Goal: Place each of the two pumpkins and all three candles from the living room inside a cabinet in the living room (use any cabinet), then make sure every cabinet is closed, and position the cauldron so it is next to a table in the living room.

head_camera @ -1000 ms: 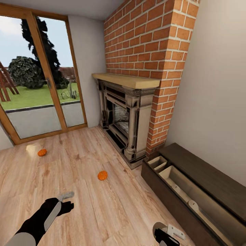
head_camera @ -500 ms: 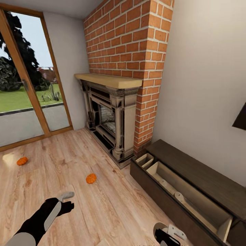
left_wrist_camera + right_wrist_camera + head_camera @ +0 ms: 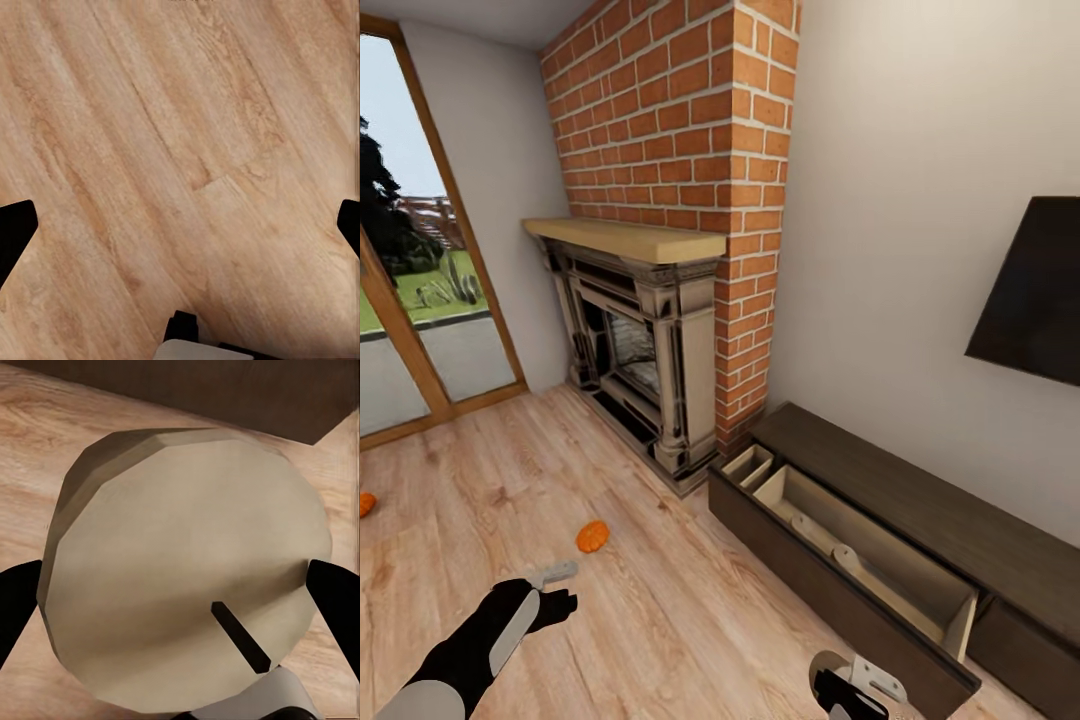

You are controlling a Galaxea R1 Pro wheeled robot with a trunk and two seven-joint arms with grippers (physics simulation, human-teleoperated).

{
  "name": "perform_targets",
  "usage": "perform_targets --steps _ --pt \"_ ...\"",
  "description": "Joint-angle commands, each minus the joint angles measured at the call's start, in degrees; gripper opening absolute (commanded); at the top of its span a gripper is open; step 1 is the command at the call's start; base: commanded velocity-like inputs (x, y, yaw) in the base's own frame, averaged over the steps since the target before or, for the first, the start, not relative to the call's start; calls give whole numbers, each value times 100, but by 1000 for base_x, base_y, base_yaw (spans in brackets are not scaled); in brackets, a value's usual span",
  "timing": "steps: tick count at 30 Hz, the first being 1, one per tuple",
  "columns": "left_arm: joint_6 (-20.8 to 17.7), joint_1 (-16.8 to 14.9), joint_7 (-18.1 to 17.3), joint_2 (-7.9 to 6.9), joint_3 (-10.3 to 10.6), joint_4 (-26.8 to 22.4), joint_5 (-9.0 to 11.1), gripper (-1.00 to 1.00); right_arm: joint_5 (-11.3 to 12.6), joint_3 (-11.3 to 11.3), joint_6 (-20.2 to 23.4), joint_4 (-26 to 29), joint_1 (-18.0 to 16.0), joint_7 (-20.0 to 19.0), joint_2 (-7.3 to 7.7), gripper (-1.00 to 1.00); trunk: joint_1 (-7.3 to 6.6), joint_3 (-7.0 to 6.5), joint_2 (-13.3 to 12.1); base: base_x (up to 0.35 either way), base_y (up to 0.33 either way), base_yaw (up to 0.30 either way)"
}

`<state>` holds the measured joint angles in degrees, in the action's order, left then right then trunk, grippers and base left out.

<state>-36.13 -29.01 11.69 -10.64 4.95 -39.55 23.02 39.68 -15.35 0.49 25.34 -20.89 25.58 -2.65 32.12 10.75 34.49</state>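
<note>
Floor: two pumpkins (image 3: 592, 536) (image 3: 364, 503); cabinet (image 3: 830, 560) drawer open; right fingers (image 3: 334, 589) grasping a candle (image 3: 187, 570); left fingers (image 3: 15, 232) released.

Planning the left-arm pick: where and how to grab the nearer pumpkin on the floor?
Take the nearer pumpkin across its squat ribbed sides, coming straight down from above. It lies alone on bare wood floor, ahead of the left gripper, so the fingers have room either side. Stem too small to judge.

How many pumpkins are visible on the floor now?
2: one pumpkin lies on the wooden floor ahead of the left claw; another is cut by the head view's left edge.
</note>
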Motion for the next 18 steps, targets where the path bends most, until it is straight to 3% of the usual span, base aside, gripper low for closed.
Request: perform_targets --steps 1,11,18 --pt "0 0 0 0 0 0 1 100 -4 0 0 -1 2 -10 1 -100 -23 -19 -42 0 0 -280" --pt "9 0 0 2 -1 0 3 100 -4 5 3 -2 4 -10 2 -100 -45 -37 -82 0 9 -280" --pt "9 0 0 -1 0 0 3 100 -4 6 4 -3 0 -10 6 -100 -45 -37 -82 0 197 -280"
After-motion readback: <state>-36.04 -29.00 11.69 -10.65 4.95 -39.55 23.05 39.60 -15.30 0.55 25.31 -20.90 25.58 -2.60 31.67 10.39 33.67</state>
